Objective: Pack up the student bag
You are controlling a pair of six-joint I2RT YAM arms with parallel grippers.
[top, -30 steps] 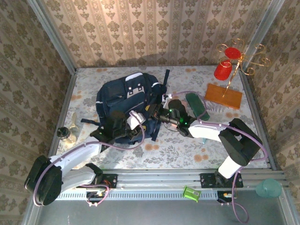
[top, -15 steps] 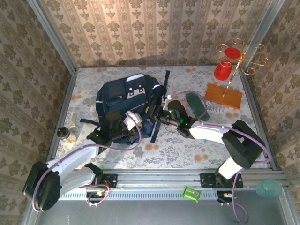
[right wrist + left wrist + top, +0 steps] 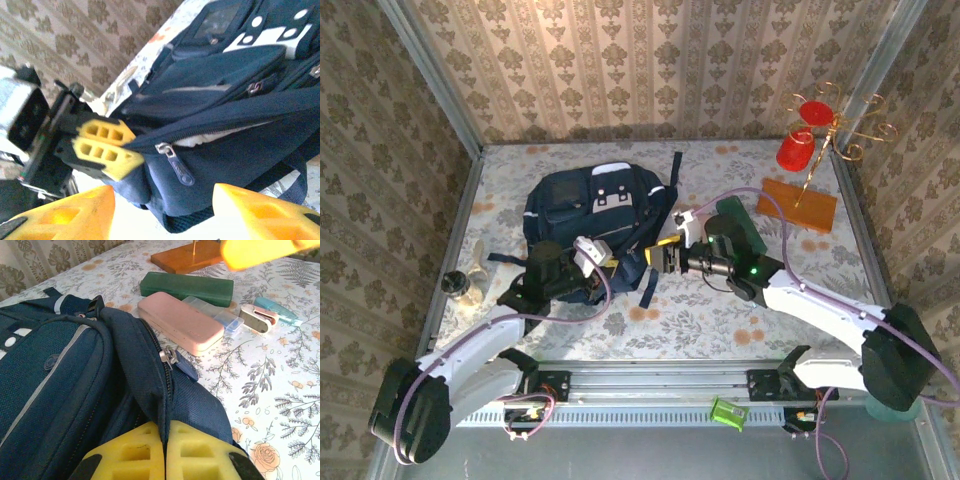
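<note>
- On my top feed, the student bag (image 3: 585, 205), a large dark navy fabric backpack with white studded patches and thin pale piping, lies flat on the flower-patterned table (image 3: 700, 315). It sits left of centre, with its white patches toward the far wall.
- My left gripper (image 3: 165, 442) has its ribbed yellow fingers (image 3: 192, 452) pressed together, pinching a fold of navy fabric at the bag's near edge, right on the zipped seam.
- My right gripper (image 3: 162, 210) has its yellow fingers (image 3: 265, 210) spread wide and grips nothing. On the top feed it sits just beside the bag's right edge, pointing at the left gripper.
- From the right wrist I see a metal zipper pull (image 3: 175, 162) hanging on the seam just beside the left gripper's pinch. A pale strip shows along that seam.
- Right of the bag, a pink oblong case (image 3: 180, 322) lies just beside the navy fabric, and a dark green oblong case (image 3: 186, 286) lies beyond it.
- A clear plastic box (image 3: 220, 315), a small white clip-like object (image 3: 257, 319) and a teal pen-shaped item (image 3: 275, 309) lie in a row beside the pink case. I cannot tell exactly what the last two are.
- At the far right, a flat orange wooden board (image 3: 797, 203) carries a gold wire stand (image 3: 830, 120), with a red cup (image 3: 796, 150) on it.
</note>
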